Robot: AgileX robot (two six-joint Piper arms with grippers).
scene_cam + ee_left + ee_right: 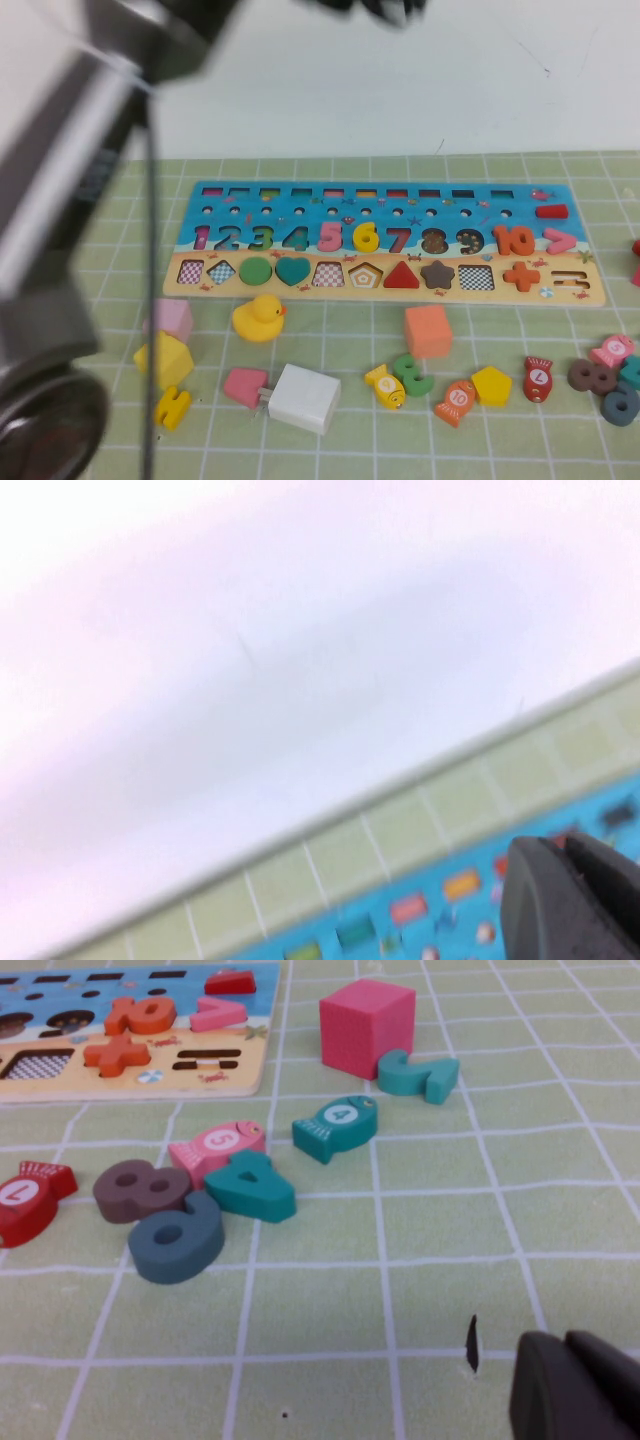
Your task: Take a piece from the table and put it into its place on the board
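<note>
Open bench each side of the toys

I see clear mat (330, 450) under the front toys; the duck (259, 318), white block (303, 398) and orange cube (428, 330) crowd the way to the board (390, 205). Left gripper (575, 900) hangs over its far edge, right gripper (575, 1390) over bare mat.

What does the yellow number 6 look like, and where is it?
The yellow 6 is a small, flat, bright yellow numeral that looks like painted wood. It sits upright in its own slot on the blue part of the board, between the pink 5 and the red 7, above the tan strip of shapes. Nothing holds it. The left claw hangs above the board's far edge, and the right claw hovers over the mat to the right, both away from it.
</note>
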